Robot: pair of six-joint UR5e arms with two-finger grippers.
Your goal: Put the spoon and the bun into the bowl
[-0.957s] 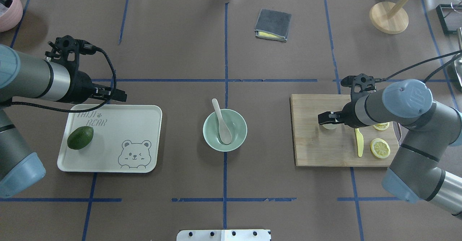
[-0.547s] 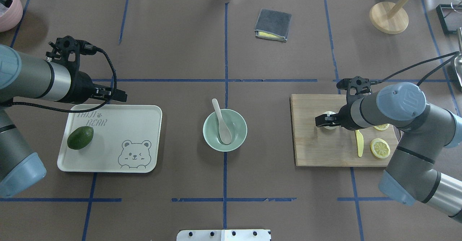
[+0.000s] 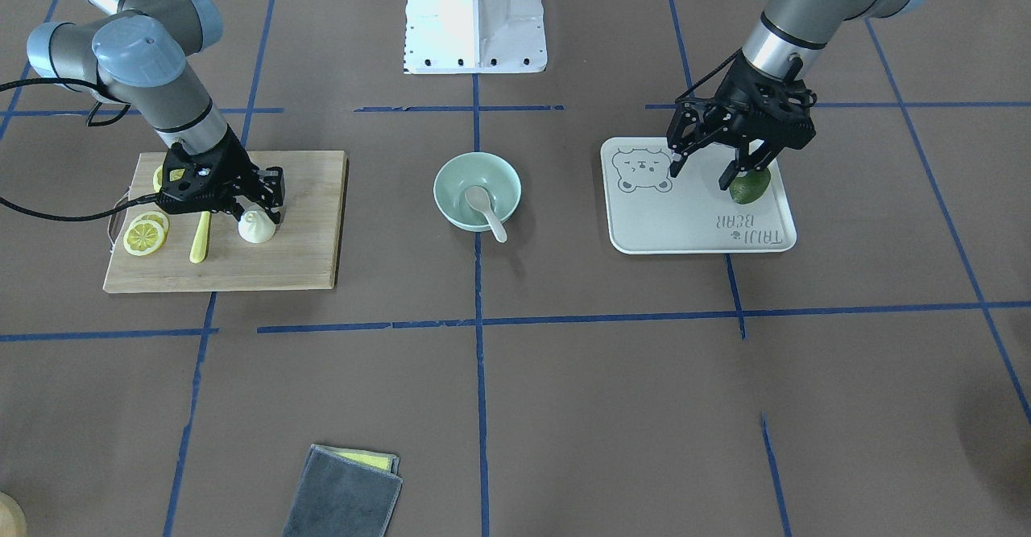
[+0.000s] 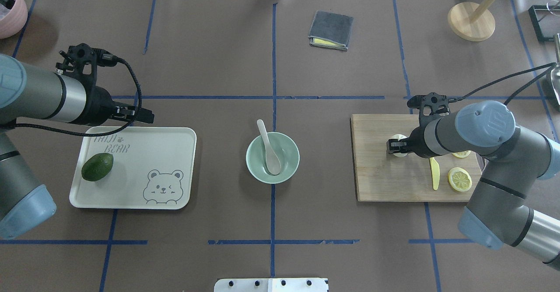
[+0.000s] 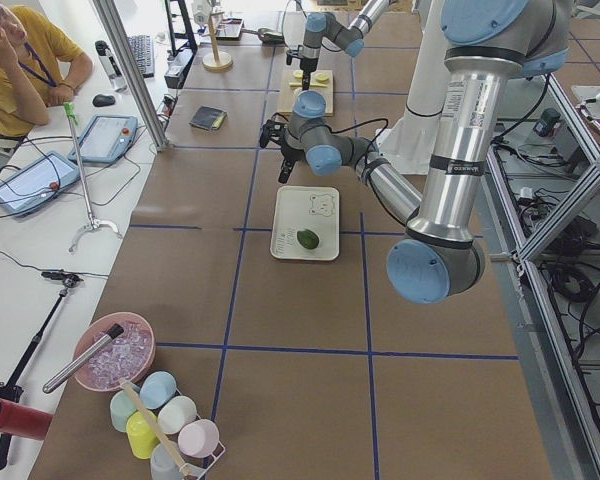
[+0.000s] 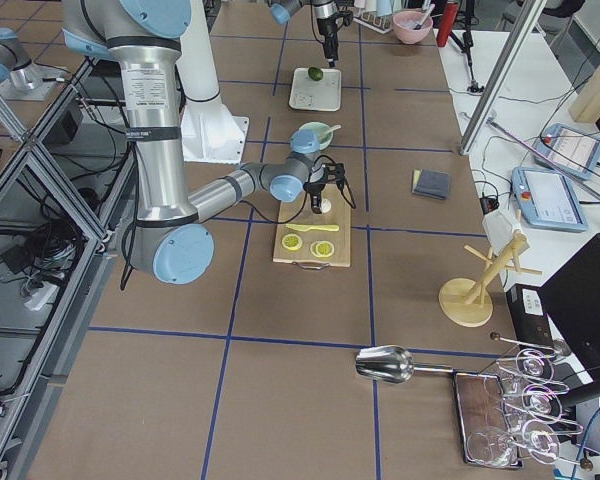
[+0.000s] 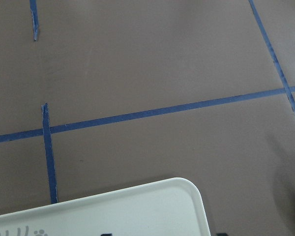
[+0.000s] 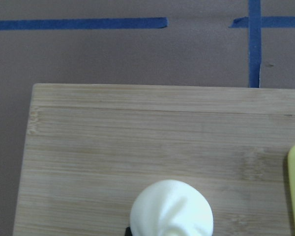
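Right now my right gripper (image 3: 259,213) is down on the cutting board (image 3: 306,223), which lies toward the counter's right edge, about midway between the near and far edges. Jaws spread, one finger on each side of the bun (image 3: 258,229); whether the pads touch it, I cannot tell. Bun sits upright on the board, a little left of its middle, well in from every board edge. Yellow knife (image 3: 199,239) lies to the bun's right, apart from it. Lemon slices (image 3: 143,237) sit further right, by the board's right edge. Room: a strip of bare mat (image 4: 323,160) runs from the board's left edge to the bowl (image 3: 455,187), which stands at the counter's centre. Spoon (image 3: 483,203) is in the bowl, scoop on the bottom, handle leaning over the rim toward the far edge. More bare mat between bowl and tray (image 3: 685,223). My left gripper (image 3: 701,171) hangs over the far part of the tray, toward the counter's left edge, jaws wide apart, gripping nothing. Avocado (image 3: 753,187) lies at the tray's left end. Folded cloth (image 4: 331,29) lies near the far edge, right of centre; wooden stand (image 4: 471,20) is at the far right corner. Both are well apart from board and bowl.
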